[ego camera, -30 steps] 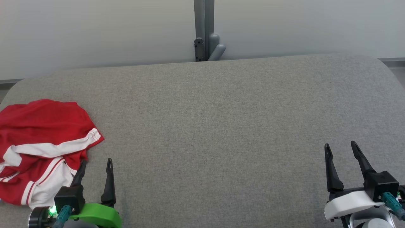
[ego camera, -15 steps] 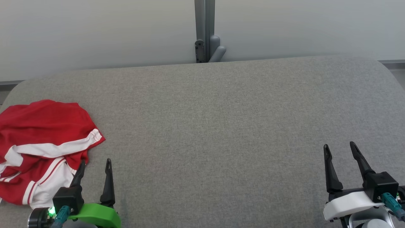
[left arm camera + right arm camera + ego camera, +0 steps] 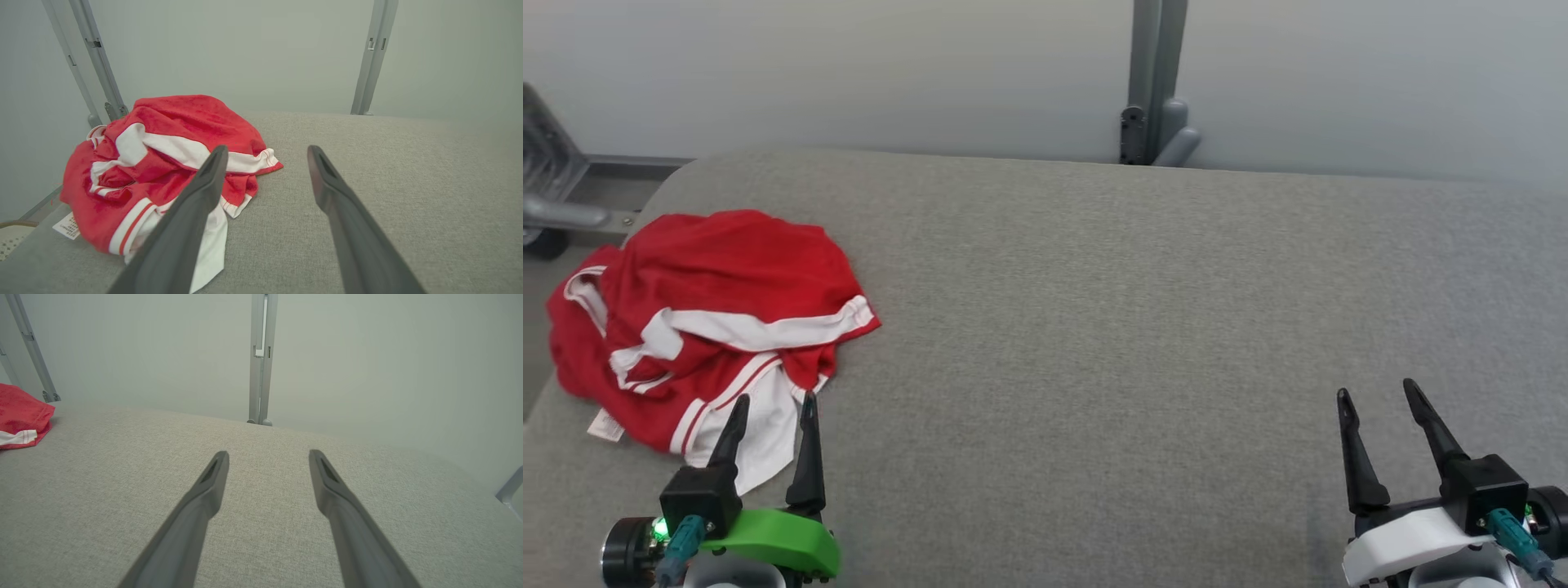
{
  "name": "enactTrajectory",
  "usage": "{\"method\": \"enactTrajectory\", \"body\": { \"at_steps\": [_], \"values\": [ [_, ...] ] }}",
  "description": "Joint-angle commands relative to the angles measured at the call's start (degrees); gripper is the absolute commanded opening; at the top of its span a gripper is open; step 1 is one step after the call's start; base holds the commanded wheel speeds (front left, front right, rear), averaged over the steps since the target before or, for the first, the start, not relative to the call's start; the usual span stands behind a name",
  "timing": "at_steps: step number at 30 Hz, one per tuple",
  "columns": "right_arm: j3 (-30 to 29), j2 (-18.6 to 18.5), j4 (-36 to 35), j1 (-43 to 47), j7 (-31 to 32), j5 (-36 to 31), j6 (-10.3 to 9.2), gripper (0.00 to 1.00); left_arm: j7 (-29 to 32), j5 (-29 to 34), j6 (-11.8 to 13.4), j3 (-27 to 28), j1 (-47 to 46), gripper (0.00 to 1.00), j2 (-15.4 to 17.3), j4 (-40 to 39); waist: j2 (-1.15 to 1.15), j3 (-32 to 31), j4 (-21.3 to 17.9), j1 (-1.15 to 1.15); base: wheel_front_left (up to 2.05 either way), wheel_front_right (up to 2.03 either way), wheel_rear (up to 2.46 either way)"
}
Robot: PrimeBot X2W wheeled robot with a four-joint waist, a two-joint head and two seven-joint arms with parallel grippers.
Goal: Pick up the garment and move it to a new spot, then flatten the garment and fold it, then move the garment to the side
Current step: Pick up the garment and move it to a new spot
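A crumpled red garment with white stripes [image 3: 711, 318] lies at the left end of the grey table [image 3: 1094, 327]; its white hem reaches toward me. My left gripper [image 3: 774, 400] stands open just before that hem, fingers apart with nothing between them. In the left wrist view the garment [image 3: 163, 155] is ahead and left of the open left gripper [image 3: 265, 152]. My right gripper [image 3: 1376, 394] is open over bare fabric at the lower right, far from the garment. In the right wrist view the open right gripper [image 3: 267, 455] points across the table, and the garment's edge [image 3: 20, 412] shows far left.
A grey metal post [image 3: 1156, 82] rises behind the table's far edge against a pale wall. A metal frame part [image 3: 556, 196] stands beyond the table's left end. A small white label [image 3: 605, 425] hangs off the garment near the left edge.
The head view has swung left, so the whole picture shifted right and the table's left end came into view. Both grippers stay open.
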Motion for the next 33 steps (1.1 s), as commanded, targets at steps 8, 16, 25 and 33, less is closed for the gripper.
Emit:
{"method": "enactTrajectory", "body": {
  "at_steps": [8,16,25,33],
  "values": [
    [5.4,0.0,0.9,-2.0,-0.2,0.0,-0.01,1.0,0.0,-0.8,0.5,3.8,3.0,1.0,0.3,-0.6,0.0,-1.2,15.4,0.0,0.0,0.0,0.0],
    [6.8,0.3,1.1,-1.9,-0.2,0.2,-0.01,1.0,0.0,-1.0,0.2,5.7,3.2,1.0,0.2,-1.0,0.0,-0.6,17.5,0.0,0.0,0.0,0.0],
    [7.5,-1.2,0.4,-3.8,-0.2,0.3,-0.01,1.0,0.0,-1.9,-0.1,4.4,-2.1,1.0,0.0,-0.3,0.0,4.3,15.1,0.0,0.0,0.0,0.0],
    [9.3,-4.1,-0.8,-9.0,-0.2,0.8,-0.01,1.0,2.3,-3.8,-0.3,-0.4,-20.5,1.0,3.4,14.2,0.0,14.6,10.4,0.0,0.0,0.0,0.0]
  ]
}}
